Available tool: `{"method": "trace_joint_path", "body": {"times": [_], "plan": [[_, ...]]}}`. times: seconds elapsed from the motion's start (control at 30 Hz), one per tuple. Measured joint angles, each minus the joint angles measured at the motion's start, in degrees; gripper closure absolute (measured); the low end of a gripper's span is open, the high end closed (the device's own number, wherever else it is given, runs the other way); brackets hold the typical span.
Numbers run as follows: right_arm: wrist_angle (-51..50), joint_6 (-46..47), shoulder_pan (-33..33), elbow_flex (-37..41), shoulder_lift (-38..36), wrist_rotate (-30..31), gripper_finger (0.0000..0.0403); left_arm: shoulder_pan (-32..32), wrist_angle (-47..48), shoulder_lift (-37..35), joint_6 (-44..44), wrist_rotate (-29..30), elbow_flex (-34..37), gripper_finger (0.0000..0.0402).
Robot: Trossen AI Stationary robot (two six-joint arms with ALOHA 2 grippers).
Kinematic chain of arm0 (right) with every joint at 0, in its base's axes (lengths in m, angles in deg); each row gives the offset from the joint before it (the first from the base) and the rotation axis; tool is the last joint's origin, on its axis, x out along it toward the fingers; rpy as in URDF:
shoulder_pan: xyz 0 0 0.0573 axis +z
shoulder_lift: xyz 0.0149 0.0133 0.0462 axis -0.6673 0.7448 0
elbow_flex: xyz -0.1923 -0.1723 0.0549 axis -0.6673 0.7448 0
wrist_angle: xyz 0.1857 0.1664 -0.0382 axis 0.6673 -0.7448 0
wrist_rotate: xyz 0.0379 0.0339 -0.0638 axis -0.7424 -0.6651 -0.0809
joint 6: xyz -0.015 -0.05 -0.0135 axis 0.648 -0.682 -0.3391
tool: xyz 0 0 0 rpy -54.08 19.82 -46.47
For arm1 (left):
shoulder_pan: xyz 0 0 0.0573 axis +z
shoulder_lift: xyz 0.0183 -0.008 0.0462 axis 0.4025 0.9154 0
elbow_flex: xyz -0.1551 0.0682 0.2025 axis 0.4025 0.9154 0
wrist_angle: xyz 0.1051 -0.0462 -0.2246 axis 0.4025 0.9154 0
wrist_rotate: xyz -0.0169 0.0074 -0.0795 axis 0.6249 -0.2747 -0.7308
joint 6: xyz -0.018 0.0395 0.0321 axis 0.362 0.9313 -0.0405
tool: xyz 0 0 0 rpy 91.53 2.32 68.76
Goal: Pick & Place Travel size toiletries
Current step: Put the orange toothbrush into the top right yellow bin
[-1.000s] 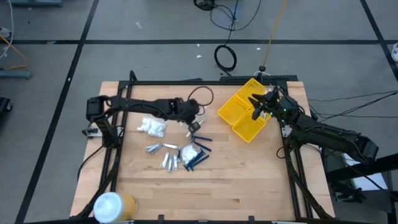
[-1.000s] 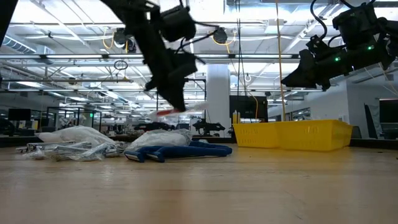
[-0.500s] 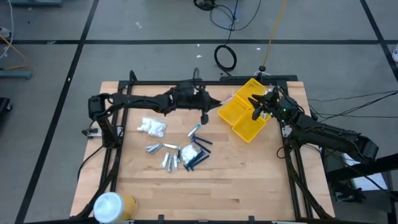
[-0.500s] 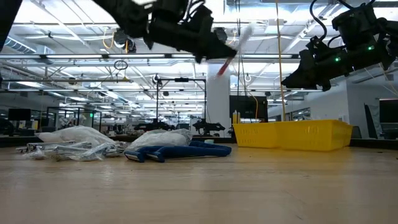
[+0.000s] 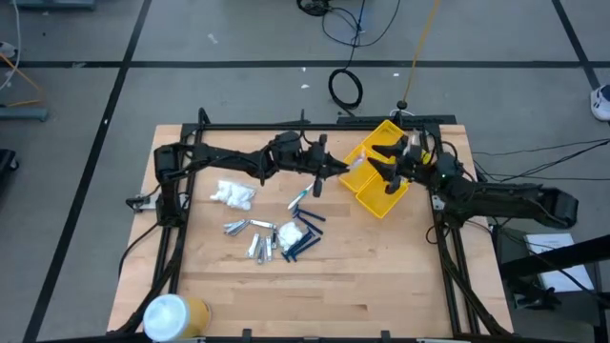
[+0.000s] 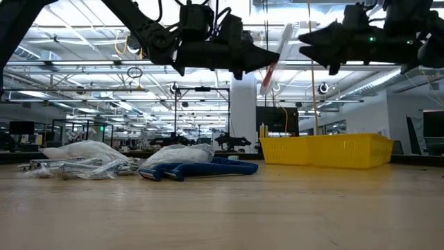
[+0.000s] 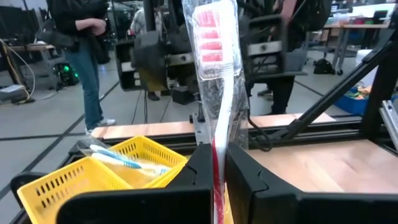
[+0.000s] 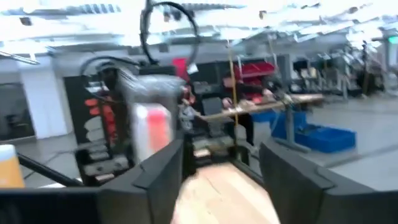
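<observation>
The wooden surface [image 5: 381, 276] carries all the things, with a dark frame around it; the yellow bin [image 5: 374, 168] stands at its far right part, with compartments, and in the left wrist view one wrapped white-and-blue toothbrush [image 7: 124, 162] lies inside it; the big white-and-yellow cylinder [image 5: 172, 315] lies at the near left corner, well apart from everything else; the left end effector [image 5: 335, 170] is raised over the surface just beside the bin's left edge, and its fingers are clamped on a wrapped toothbrush with red bristles [image 7: 215, 74], which stands upright between them in its clear wrapper and, in the low view, is high above the surface; the right end effector [image 5: 389, 164] hangs over the bin, and its fingers are apart with nothing between them; a pile of white packets [image 5: 233, 194] lies at the left part of the surface; near the middle lie dark blue razors [image 5: 305, 238], a clear packet [image 5: 290, 233] touching them, and small silvery tubes [image 5: 250, 236] just beside it; one more toothbrush stick [image 5: 298, 199] lies alone between the razors and the left end effector; a person [image 7: 81, 50] in dark clothes stands in the room behind.
</observation>
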Motion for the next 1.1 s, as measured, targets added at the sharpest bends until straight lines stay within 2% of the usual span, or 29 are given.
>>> {"method": "trace_joint_path", "body": {"times": [0.13, 0.3, 0.63, 0.73, 0.87, 1.1], "plan": [[6.23, -0.62, 2.84, 0.0, 5.89, -0.04, 0.0151, 0.03, 0.05, -0.02, -0.03, 0.12, -0.02, 0.0391], [12.85, -0.64, 5.82, 0.0, 11.36, -0.02, 0.0132, 0.45, 0.13, -0.04, -0.45, 0.12, -0.02, 0.0397], [13.63, -0.67, 7.58, -4.99, 19.84, 0.28, 0.0155, 0.4, 0.29, -0.04, -0.91, 0.17, -0.02, 0.0393], [13.54, -0.85, 7.58, -5.77, 21.13, 0.32, 0.0178, 0.4, 0.6, -0.04, -1.62, 0.18, -0.02, 0.0388], [13.95, -0.87, 7.57, -5.81, 21.25, 0.37, 0.0231, 0.4, 0.65, -0.06, -1.97, 0.18, -0.02, 0.0396], [14.74, -2.77, 7.56, -5.81, 21.25, 0.15, 0.0369, -0.03, 0.61, -0.08, -1.99, 0.26, -0.02, 0.0376]]}}
